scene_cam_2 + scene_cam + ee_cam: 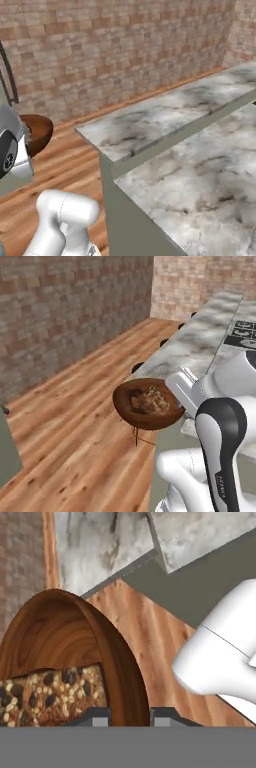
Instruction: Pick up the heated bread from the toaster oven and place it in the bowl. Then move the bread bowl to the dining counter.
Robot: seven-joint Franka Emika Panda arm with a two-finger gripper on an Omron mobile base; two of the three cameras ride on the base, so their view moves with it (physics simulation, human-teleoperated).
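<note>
1. Right, writing first: the black-and-white pattern on the dark panel far along the dining counter in the left base view is a cooktop's burners, not lettering
2. Now the bowl, glossy reddish-brown wood, is up in the air over the plank floor, just beside the near end of the marble top and not resting on it
3. Its mouth faces up and a little toward the left base camera; being round, it has no long axis to call
4. Inside lies the heated bread, seeded mottled top upward; hand view shows it as a flat-topped slab against the inner wall, though which way its length runs I cannot tell
5. Gripper is closed tight on the bowl's rim, one dark tip inside by the bread, the other outside the wall
6. Right base view catches the bowl's edge at far left, partly behind the arm, with the brick wall behind
</note>
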